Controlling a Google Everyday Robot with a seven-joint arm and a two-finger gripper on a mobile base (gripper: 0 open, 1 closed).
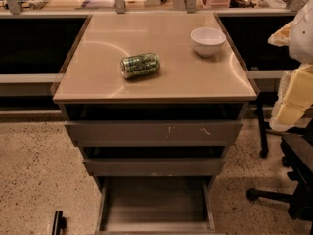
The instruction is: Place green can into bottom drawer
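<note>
- Bench [98, 82]: beige glossy flat top of a cabinet w/ three grey-brown drawers under its front edge.
- Small drink can, dark green & white patterned label, silver ends [140, 65]: lies on its side on the bench, left of centre, nothing touching it.
- Round white bowl [208, 41]: upright near the bench's back-right corner, well apart from the can.
- Bottom drawer, deep wide tray w/ metal side rails [156, 204]: lowest below the bench, pulled out furthest, inside bare.
- Scratched-front top drawer [154, 132] & middle drawer [154, 166]: each pulled out a bit.
- Gripper [58, 223]: the white/yellow padded hand, right of the bench & higher than its top; spread wide open.
- White/yellow padded arm [296, 92]: right of the bench.
</note>
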